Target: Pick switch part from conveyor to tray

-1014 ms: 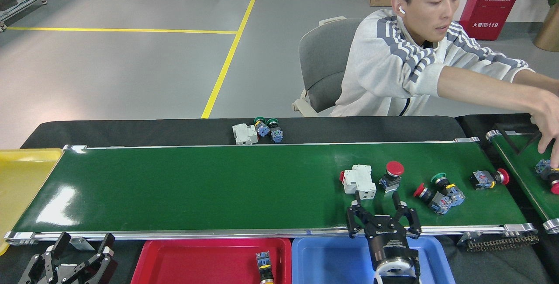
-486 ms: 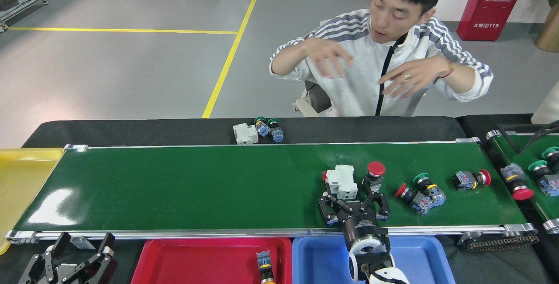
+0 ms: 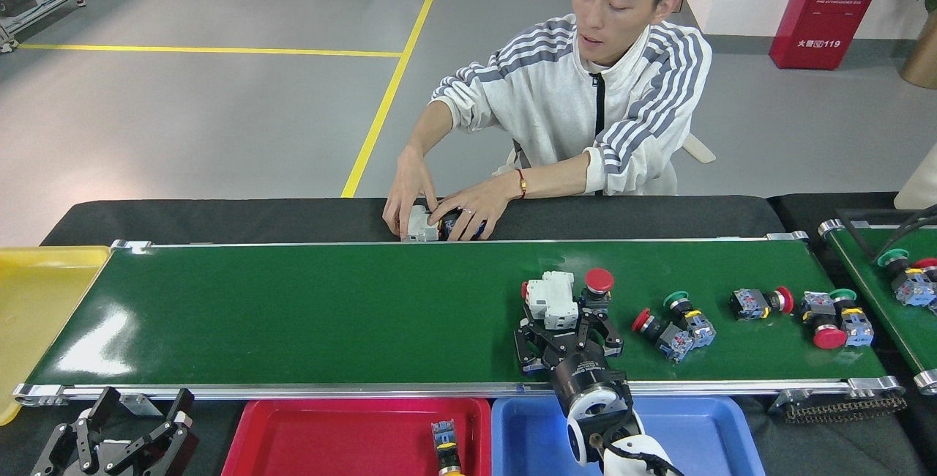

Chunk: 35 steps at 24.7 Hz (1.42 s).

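Right gripper [image 3: 567,329], fingers closing, sits at the white rectangular switch part [image 3: 553,299] on the glossy green conveyor [image 3: 329,315], right of centre frame; contact cannot be confirmed. Blue plastic tray [image 3: 703,436] lies lower right. Left gripper [image 3: 132,421], lower left, rests spread apart, holding nothing.

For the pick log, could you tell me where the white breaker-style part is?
In the head view, the white part lies right of centre on the conveyor, beside a red-capped button, at the right gripper.
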Each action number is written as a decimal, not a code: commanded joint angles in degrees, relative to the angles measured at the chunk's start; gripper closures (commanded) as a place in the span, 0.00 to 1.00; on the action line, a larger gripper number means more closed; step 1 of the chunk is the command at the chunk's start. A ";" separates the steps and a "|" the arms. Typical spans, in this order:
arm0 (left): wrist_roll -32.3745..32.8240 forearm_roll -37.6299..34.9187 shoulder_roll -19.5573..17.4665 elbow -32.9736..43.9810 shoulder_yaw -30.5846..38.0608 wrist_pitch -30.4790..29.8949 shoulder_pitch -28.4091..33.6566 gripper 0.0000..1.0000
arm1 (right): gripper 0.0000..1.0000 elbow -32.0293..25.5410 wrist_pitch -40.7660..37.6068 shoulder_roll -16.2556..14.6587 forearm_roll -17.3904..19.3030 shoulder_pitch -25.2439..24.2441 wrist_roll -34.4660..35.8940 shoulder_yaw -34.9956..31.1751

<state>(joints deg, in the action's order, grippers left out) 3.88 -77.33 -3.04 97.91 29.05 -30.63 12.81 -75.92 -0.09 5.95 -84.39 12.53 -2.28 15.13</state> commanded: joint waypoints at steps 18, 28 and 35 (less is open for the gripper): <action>-0.19 -0.02 -0.39 0.52 0.13 -0.13 0.29 0.00 | 0.00 -7.76 -44.91 -32.67 24.18 -20.88 15.20 -8.80; -0.36 0.07 -0.83 -0.62 0.22 -0.13 0.20 0.00 | 0.02 -16.10 -12.48 -11.93 17.06 -20.35 7.29 -14.16; -0.45 0.07 -0.92 -0.71 0.22 -0.21 0.20 0.00 | 0.02 -16.90 -1.31 -4.64 5.20 -20.09 5.00 -7.49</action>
<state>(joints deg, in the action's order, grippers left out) 3.95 -77.33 -3.25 96.68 29.13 -30.58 13.24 -91.99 -4.00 0.72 -78.94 -8.44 3.23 6.83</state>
